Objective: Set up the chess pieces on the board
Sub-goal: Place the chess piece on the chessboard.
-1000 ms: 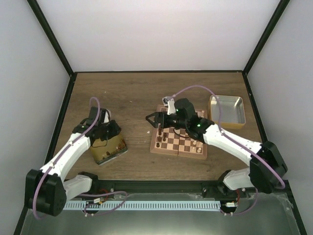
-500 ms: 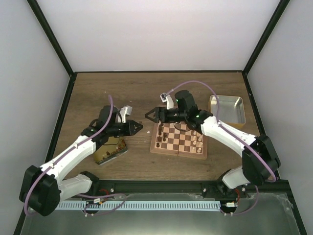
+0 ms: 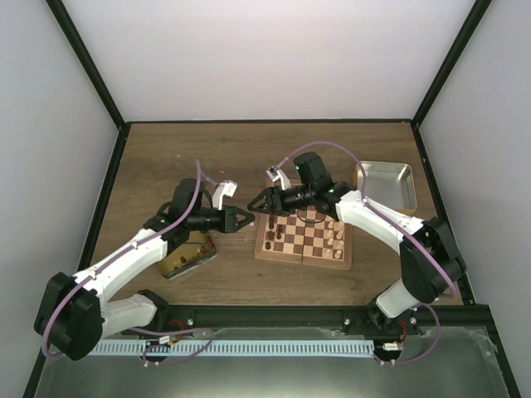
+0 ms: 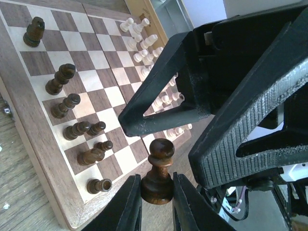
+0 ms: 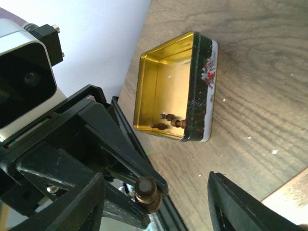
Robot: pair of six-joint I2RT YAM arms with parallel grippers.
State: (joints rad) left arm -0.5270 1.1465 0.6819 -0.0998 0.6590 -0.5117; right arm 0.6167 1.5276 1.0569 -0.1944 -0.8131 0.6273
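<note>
a shiny gold tin (image 5: 201,91) is seen at the left. a smooth, round-headed dark brown pawn (image 4: 158,173) is pinched at its base by the left gripper (image 4: 156,195), just off the left edge of the checkered wooden board (image 3: 303,249). the black jaws of the right gripper (image 3: 259,202) are spread wide beside it. dark chessmen (image 4: 72,115) are stood on the board's left, pale ones (image 4: 144,43) on its right.

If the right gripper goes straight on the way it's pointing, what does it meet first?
Probably the dark pawn held by the left gripper; it sits just ahead of the open right gripper, though depth is unclear.
</note>
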